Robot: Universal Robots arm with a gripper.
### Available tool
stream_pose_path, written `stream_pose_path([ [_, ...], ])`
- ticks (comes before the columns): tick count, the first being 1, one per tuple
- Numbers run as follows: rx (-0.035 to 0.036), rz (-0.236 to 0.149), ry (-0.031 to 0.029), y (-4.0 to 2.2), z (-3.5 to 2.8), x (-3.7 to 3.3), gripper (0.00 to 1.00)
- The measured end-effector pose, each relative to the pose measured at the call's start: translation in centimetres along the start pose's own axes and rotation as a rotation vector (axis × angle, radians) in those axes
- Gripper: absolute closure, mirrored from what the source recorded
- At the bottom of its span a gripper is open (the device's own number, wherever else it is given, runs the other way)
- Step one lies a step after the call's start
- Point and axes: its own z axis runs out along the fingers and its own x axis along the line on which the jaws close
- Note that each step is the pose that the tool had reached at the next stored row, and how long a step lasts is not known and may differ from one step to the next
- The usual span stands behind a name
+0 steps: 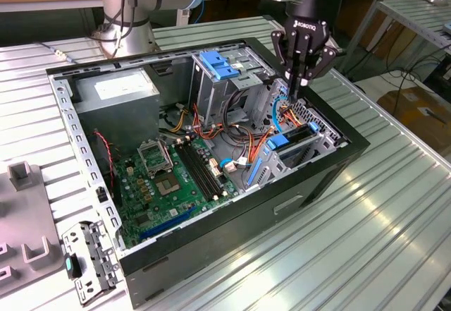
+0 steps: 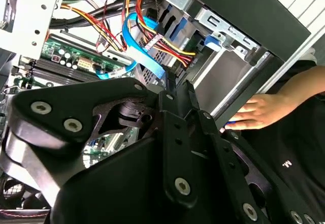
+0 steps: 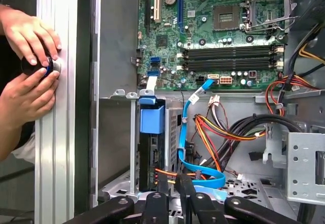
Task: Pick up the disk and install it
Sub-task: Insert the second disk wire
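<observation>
Disk (image 1: pixel 290 144) seated in its bay, pincer (image 1: pixel 301 80) pointing down above, fingers together, empty.

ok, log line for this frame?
end effector: above drive bay | disk: in bay slot | person's hands: outside case

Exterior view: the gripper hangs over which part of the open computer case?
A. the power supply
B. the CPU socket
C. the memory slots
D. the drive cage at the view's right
D: the gripper hangs above the drive cage, at the case's wall on that side.
</observation>
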Motion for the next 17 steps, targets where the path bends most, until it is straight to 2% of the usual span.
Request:
stream_pose_path([
  [8,0.0,0.0,0.0017,0.0,-0.41,-0.25,0.76],
  [13,-0.0002,0.0,0.0027,0.0,-0.59,-0.69,0.76],
  [17,-0.0003,0.0,0.0034,-0.01,-0.3,-0.93,0.76],
])
